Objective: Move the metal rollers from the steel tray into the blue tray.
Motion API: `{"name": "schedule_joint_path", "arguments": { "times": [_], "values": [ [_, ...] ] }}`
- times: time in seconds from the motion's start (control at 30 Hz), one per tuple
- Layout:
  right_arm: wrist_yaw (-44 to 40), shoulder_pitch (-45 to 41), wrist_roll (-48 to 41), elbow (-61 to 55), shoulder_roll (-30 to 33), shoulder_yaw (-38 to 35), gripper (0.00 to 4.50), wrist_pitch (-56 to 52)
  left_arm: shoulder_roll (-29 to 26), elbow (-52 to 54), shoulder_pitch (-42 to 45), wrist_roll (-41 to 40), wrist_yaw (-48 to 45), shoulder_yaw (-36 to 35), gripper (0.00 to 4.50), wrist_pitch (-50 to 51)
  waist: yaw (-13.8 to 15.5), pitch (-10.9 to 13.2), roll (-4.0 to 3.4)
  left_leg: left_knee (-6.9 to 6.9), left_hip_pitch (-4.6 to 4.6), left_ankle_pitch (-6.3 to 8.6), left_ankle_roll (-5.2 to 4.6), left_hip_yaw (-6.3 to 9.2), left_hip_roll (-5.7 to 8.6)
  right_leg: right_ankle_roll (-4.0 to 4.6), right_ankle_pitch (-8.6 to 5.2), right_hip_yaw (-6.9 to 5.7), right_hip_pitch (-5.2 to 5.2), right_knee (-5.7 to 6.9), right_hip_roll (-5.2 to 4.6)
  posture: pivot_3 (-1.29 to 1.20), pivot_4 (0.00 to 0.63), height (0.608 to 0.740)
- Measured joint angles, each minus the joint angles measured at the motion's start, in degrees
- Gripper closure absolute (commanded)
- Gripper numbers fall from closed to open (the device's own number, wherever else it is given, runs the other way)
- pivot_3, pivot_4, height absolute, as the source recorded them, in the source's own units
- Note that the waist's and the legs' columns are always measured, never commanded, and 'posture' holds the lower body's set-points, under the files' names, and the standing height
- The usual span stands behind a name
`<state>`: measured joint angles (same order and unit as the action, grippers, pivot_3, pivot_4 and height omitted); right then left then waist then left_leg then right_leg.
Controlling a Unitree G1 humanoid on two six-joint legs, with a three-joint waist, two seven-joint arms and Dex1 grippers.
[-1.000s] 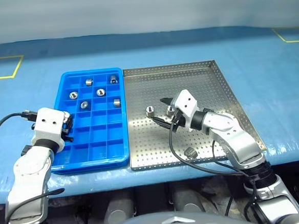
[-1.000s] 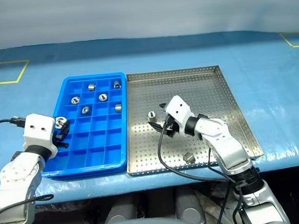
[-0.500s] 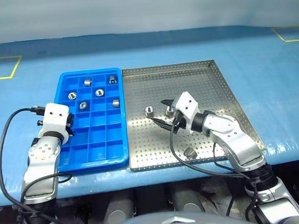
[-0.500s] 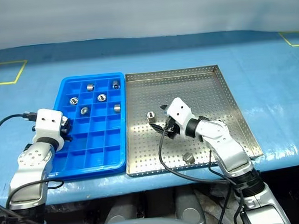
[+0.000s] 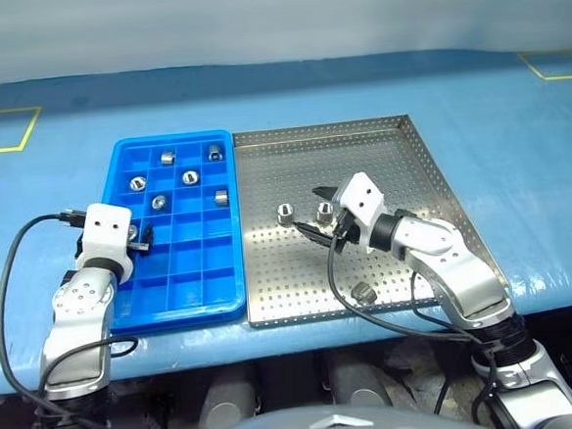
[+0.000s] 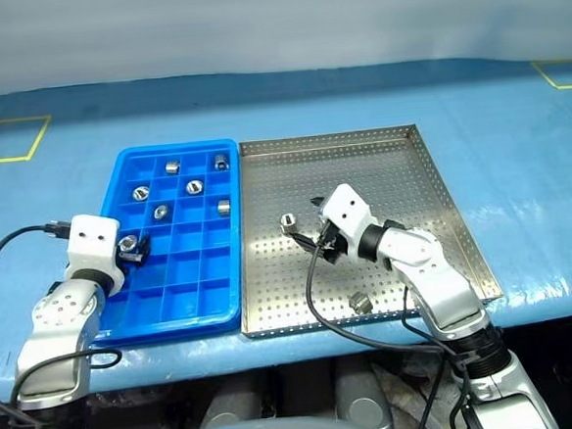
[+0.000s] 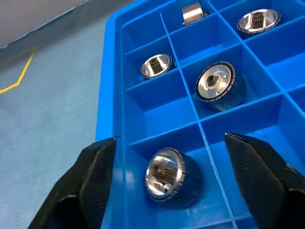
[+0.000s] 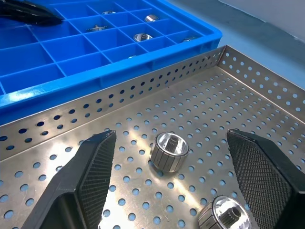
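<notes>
Left wrist view: left pincer [image 7: 167,191] gapes around roller [image 7: 167,175]

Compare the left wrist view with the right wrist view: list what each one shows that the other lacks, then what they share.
Left wrist view alone: the open left gripper with a metal roller lying free between its fingers in a blue tray compartment, and blue table cover beside the tray.

Right wrist view alone: the steel tray floor, with two rollers between the open right gripper fingers.

Both: the blue tray and rollers already sitting in its compartments.
</notes>
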<state>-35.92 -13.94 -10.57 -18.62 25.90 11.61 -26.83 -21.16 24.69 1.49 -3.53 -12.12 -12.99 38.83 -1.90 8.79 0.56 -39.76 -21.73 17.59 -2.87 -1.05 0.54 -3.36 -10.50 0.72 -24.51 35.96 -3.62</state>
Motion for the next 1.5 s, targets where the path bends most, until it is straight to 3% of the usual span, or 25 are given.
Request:
{"name": "schedule_joint_path", "arguments": {
  "times": [0.13, 0.23, 0.5, 0.9, 1.23, 1.33, 1.43, 1.5],
  "values": [
    [0.41, 0.28, 0.00, -0.12, 0.26, -0.75, 0.56, -0.01, 3.14, 3.50, 3.76, -6.72, -4.39, 1.36, 0.65, -3.47, -0.13, -0.04, 0.03, 0.00, 0.00, 0.00, 0.01, -0.02, 0.01, 0.01, 0.00, 0.02, 0.01, 0.00, -0.02, -0.14, 0.150, 0.740],
    [1.27, 0.88, 0.19, -0.23, 0.54, -1.38, 0.56, -0.12, 5.57, 4.50, 5.89, -10.69, -8.24, 7.65, 0.65, -3.50, -0.36, -0.04, 0.03, 0.00, 0.00, 0.02, -0.03, -0.09, 0.04, 0.01, 0.00, 0.07, 0.02, -0.02, 0.03, -0.17, 0.150, 0.740],
    [3.76, 3.97, 0.24, -3.47, 0.59, -3.55, 0.56, -1.33, 6.92, -7.76, 15.52, -6.54, -9.94, 23.84, 0.65, -2.01, -2.84, -0.05, 0.00, -0.04, 0.01, 0.16, -0.34, -0.13, 0.05, -0.13, 0.07, 0.12, 0.04, 0.00, 0.40, -0.25, 0.150, 0.740],
    [5.50, 5.90, 0.24, -5.15, 0.57, -4.66, 0.56, -2.38, 6.57, -20.06, 20.50, -1.17, -9.35, 27.47, 0.65, -1.53, -5.73, -0.05, 0.00, -0.06, 0.01, 0.18, -0.38, -0.13, 0.04, -0.21, 0.10, 0.16, 0.02, -0.01, 0.40, -0.27, 0.150, 0.740],
    [5.85, 6.03, 0.25, -5.34, 0.44, -4.66, 0.56, -2.35, 7.45, -20.22, 21.36, -1.06, -10.26, 28.40, 0.65, 4.68, -5.99, -0.06, -0.01, -0.07, 0.02, 0.18, -0.37, -0.13, 0.04, -0.22, 0.11, 0.18, 0.01, 0.01, 0.40, -0.27, 0.150, 0.740],
    [5.88, 6.03, 0.25, -5.34, 0.36, -4.66, 0.56, -2.29, 7.65, -20.22, 22.07, -0.89, -9.14, 28.44, 1.25, 7.14, -6.21, -0.06, -0.01, -0.07, 0.02, 0.18, -0.37, -0.13, 0.04, -0.22, 0.11, 0.19, 0.01, 0.02, 0.40, -0.27, 0.150, 0.740],
    [5.93, 6.03, 0.26, -5.34, 0.29, -4.66, 0.56, -2.22, 7.80, -20.22, 22.41, -0.86, -8.22, 28.42, 2.19, 8.67, -6.42, -0.06, -0.02, -0.07, 0.03, 0.17, -0.37, -0.13, 0.04, -0.23, 0.11, 0.20, 0.01, 0.04, 0.40, -0.27, 0.150, 0.740],
    [5.99, 6.03, 0.27, -5.33, 0.25, -4.66, 0.56, -2.15, 7.83, -20.22, 22.71, -0.87, -7.92, 28.44, 2.19, 9.54, -6.46, -0.06, -0.02, -0.07, 0.03, 0.17, -0.36, -0.13, 0.04, -0.23, 0.11, 0.20, 0.01, 0.04, 0.40, -0.27, 0.150, 0.740]
  ]
}}
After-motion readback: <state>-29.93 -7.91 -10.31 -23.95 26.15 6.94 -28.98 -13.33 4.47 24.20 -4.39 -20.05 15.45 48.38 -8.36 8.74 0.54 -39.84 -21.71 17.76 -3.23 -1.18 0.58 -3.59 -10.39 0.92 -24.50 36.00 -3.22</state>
